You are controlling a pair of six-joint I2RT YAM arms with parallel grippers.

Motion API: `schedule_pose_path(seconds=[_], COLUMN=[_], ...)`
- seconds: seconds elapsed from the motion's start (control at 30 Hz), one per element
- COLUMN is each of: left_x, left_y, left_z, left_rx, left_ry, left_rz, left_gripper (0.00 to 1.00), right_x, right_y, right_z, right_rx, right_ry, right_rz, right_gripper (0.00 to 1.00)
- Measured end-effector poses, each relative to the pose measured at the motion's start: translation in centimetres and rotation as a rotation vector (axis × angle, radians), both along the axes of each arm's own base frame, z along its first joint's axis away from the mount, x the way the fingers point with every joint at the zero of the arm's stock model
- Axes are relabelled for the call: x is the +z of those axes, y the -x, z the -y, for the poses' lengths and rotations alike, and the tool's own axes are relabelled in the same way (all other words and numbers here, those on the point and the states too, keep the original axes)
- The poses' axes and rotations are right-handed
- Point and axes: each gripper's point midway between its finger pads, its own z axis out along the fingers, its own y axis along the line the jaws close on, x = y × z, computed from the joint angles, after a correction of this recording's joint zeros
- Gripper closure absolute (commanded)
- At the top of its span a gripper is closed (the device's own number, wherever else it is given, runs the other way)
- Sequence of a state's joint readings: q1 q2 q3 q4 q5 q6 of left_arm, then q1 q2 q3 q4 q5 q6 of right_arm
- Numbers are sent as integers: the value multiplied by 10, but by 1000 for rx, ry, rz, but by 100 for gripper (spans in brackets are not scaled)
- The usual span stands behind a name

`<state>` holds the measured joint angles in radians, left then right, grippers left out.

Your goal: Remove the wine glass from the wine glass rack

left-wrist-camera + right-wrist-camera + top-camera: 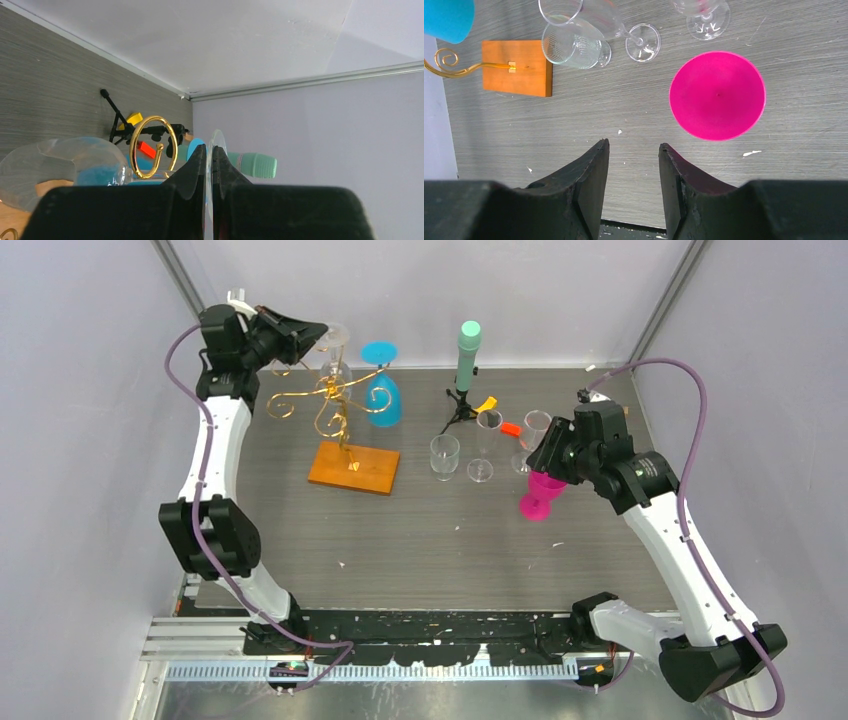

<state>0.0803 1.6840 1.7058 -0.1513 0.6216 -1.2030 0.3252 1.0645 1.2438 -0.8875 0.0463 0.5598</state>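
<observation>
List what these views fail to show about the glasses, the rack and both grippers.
- Top view: left gripper fingertips in view, but their contact with the clear wine glass unreadable.
- Left wrist view: that glass's stem, behind the gripper body; whether it hangs on the rack is unclear.
- Right wrist view: wine glass rack cut off by the left edge; only base and scroll show.
- Top view: pink glass rim, under the right gripper.
</observation>
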Motion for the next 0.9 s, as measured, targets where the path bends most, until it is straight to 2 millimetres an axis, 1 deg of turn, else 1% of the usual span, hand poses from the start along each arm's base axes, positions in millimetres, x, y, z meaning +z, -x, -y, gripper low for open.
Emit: schedule_pose_path(seconds=[0.2, 0.37, 0.53, 0.73, 0.8, 0.9], left_x=[11, 13, 15, 36, 41, 44], left_y=[7, 9, 8, 10, 11, 14], left_z=[-9, -25, -46, -70, -80, -102], left_rx=[22, 55, 100, 147, 164, 206], left_ry=[-34, -49, -53, -70, -83, -103], left_rz=[20, 22, 16, 60, 74, 79], left_gripper=[100, 100, 100, 100, 100, 100], right_x=[0, 0, -1, -2, -2, -2], right_y=[0, 0, -1, 0, 0, 0], right_z=[0, 0, 0, 0, 0, 0], right_rx=[0, -1, -1, -1, -1, -1], right_ry=[0, 0, 0, 1, 1, 1], right_rz=[1, 1, 2, -2, -2, -2], right_gripper=[50, 46, 45, 44, 44, 44])
